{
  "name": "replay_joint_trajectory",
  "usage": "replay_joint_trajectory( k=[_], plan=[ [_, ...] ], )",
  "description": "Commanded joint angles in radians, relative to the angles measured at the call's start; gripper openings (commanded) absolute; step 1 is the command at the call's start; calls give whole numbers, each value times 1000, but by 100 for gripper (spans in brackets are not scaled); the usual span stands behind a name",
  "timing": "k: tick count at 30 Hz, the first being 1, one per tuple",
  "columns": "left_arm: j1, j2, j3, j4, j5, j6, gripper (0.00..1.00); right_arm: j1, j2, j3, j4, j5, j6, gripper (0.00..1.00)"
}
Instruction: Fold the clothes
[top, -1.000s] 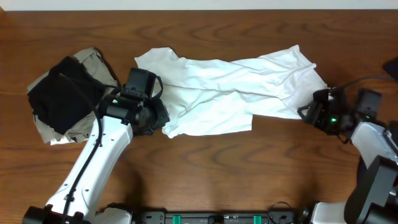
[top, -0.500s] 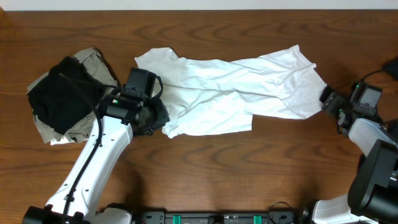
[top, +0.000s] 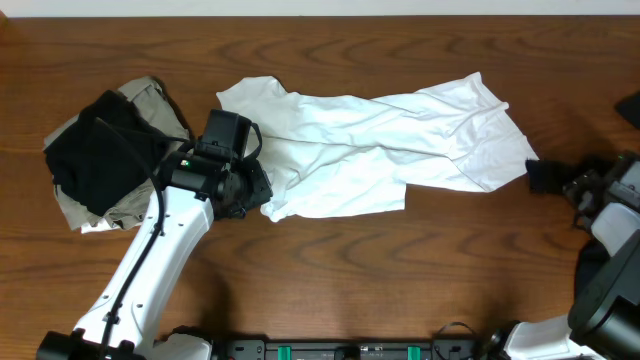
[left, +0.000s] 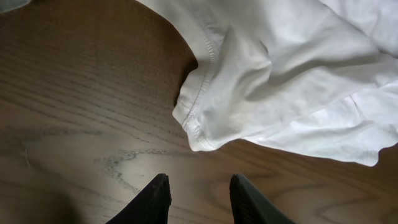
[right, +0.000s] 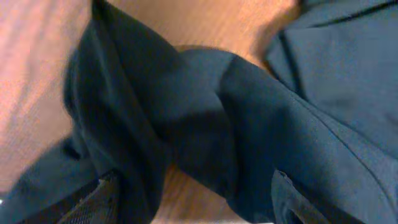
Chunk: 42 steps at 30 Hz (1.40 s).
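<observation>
Well up, the left gripper (left: 199, 198) hangs over the table (top: 400, 280), fingers parted and empty, lined up on the hemmed corner of the white T-shirt (top: 380, 140), probably to take that edge for a fold. The shirt sprawls rumpled mid-table. Just off its right end the right gripper (right: 198, 200) stands wide, with dark navy cloth (right: 205, 124) filling its view; grasping or not, I can't tell.

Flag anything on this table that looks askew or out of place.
The white T-shirt lies twisted and rumpled across the table, folds bunched rather than spread flat. At the left, a black garment sits on a khaki garment in a loose, uneven heap. Nothing looks spilled or damaged.
</observation>
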Motion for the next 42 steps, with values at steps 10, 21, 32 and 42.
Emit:
replay_joint_trajectory(
  k=[10, 21, 32, 42],
  plan=[
    [6, -4, 7, -6, -5, 3, 35, 57, -177, 17, 156, -601, -92, 66],
    [6, -4, 7, -2, -5, 3, 36, 185, -148, 17, -150, -360, -176, 42],
    [6, -4, 7, -2, -5, 3, 36, 151, 95, 17, -59, -121, -175, 26],
    [6, -4, 7, -2, -5, 2, 36, -3, 111, 58, -62, 90, 9, 45]
  ],
)
